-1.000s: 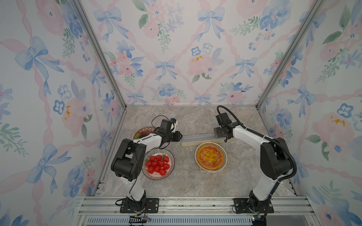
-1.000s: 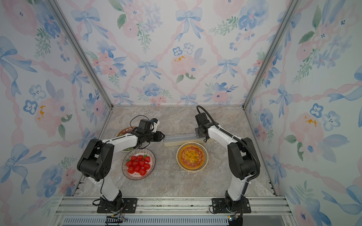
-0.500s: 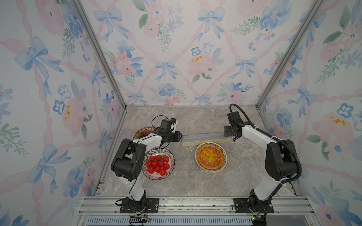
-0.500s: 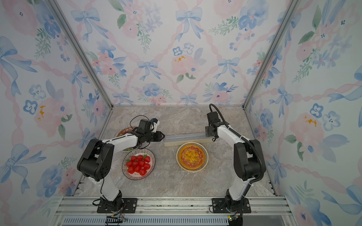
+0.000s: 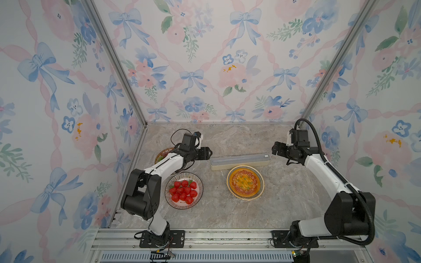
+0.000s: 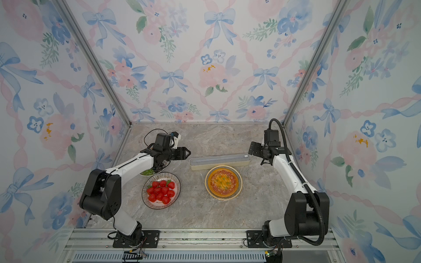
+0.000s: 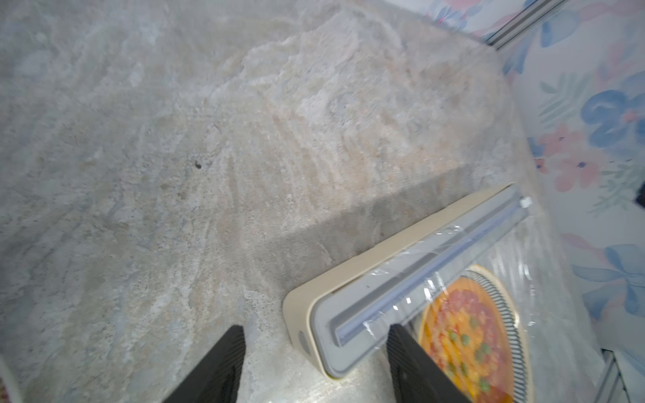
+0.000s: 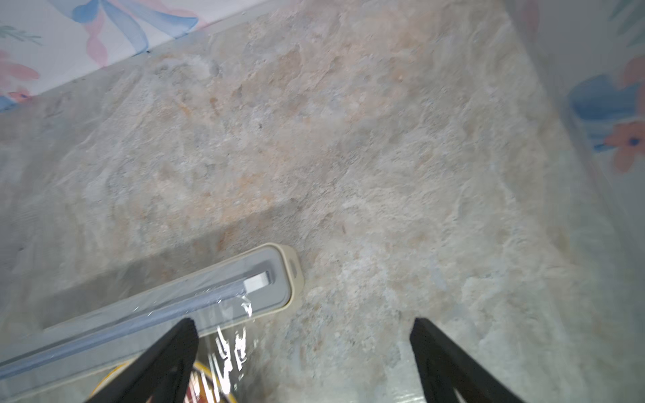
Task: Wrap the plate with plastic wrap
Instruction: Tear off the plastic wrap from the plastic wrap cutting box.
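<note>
The marbled grey-beige stone tabletop [image 5: 227, 141] fills the lower middle of both top views, walled in by floral wallpaper. The left end effector [image 5: 209, 153] sits left of centre with its jaws spread and nothing between them, just clear of the left end of the long narrow cream box with a translucent grey top [image 5: 240, 160]. The right end effector [image 5: 274, 149] hangs right of centre, near the box's other end but apart from it, its jaws wide and empty. The box lies flat at the centre of the frame. Touching its lower edge is the round gold-rimmed plate [image 5: 229, 182] of orange-red food dotted with green. To the lower left stands a black-striped plate [image 5: 201, 189] of red strawberries, and a third dish [image 5: 161, 154] is mostly hidden under the left arm. In the left wrist view the thin, clear, crinkled plastic wrap [image 7: 453, 275] runs from the box top down over the gold-rimmed plate.
</note>
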Robot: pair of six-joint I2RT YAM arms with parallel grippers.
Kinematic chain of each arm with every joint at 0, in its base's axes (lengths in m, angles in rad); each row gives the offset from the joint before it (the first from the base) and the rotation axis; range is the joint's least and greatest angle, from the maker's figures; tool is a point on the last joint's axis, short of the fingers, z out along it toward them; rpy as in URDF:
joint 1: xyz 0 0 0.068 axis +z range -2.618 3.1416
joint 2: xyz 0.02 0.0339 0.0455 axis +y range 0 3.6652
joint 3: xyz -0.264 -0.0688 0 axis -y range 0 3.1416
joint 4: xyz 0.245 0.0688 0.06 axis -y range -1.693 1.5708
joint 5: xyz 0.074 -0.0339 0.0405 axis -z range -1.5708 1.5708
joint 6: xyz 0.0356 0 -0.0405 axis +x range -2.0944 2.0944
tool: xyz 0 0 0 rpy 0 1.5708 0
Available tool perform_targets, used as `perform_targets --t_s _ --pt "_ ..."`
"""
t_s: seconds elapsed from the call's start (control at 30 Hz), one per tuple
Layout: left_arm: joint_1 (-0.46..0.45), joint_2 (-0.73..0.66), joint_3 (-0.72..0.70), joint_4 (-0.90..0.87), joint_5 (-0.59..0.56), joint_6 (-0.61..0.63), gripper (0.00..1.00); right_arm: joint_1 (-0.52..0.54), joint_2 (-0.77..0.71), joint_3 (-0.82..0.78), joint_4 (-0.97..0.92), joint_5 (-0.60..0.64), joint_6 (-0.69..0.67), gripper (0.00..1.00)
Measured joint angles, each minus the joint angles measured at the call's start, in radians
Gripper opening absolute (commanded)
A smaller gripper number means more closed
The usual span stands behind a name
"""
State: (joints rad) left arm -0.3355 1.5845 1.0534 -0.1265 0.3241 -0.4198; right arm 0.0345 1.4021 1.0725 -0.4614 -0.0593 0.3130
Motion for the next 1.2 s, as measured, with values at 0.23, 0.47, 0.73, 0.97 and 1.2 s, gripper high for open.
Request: perform_targets --t_s 0.23,0.47,0.73,0.97,1.2 --pt "-0.106 -0.1 -0.167 -0.003 0.042 -0.081 0.75 -0.004 -0.005 -0.174 0.064 -0.258 0.118 0.97" --pt "-0.155 -0.032 -0.199 0.026 0.071 -0.135 0.8 -0.008 0.101 -0.179 0.207 -0.376 0.207 0.97" --pt "-0.149 0.099 -0.148 0.14 0.118 -0.162 0.85 -0.017 0.227 -0.15 0.31 -0.427 0.263 0.97" --pt "-0.095 0.227 0.009 0.186 0.145 -0.156 0.85 -0.066 0.336 -0.082 0.389 -0.465 0.289 0.97" --pt "-0.045 0.315 0.11 0.208 0.145 -0.13 0.83 -0.082 0.396 -0.032 0.455 -0.479 0.301 0.97"
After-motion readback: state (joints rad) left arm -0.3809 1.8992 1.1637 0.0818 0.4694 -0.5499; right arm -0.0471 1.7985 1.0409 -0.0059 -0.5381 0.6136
